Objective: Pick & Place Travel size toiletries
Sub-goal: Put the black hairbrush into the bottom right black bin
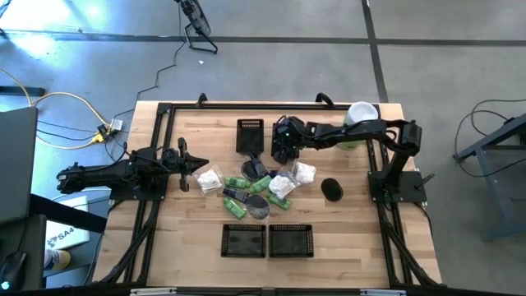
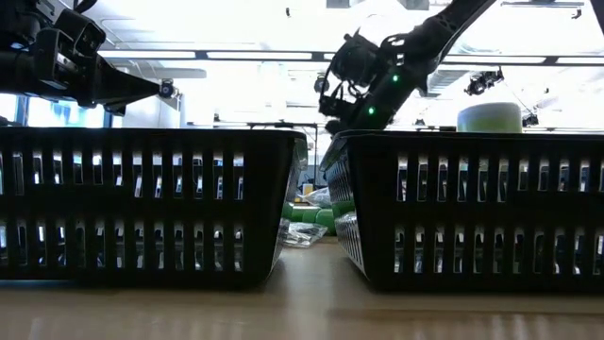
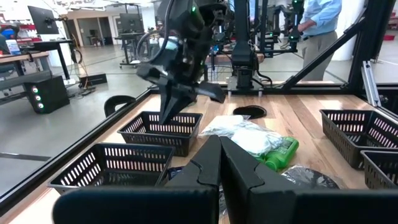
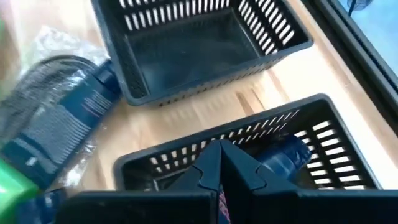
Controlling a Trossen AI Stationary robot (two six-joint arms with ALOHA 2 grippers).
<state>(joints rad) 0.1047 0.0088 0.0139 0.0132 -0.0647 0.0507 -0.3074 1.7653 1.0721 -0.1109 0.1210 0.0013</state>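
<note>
Both grippers pinched shut, holding nothing

We see the right gripper (image 1: 282, 150) over the far baskets (image 4: 205, 37); one dark blue tube (image 4: 283, 155) lies inside, the other toiletries (image 1: 259, 185) piled mid-table. Left gripper (image 1: 201, 164) hovers beside them.

You have a pale wooden surface (image 1: 345, 230) before you, carrying four black mesh baskets: two side by side at the near edge (image 1: 244, 240) (image 1: 291, 240), and two more at the far side, one (image 1: 250, 136) just beside the other (image 1: 283, 141), which sits under the right arm's fingers. A tall pale-green cylinder with a white lid (image 1: 360, 115) stands near the far right corner. A small black round object (image 1: 331, 190) rests on the surface, apart from the baskets. A person (image 3: 314, 25) stands in the room beyond.
</note>
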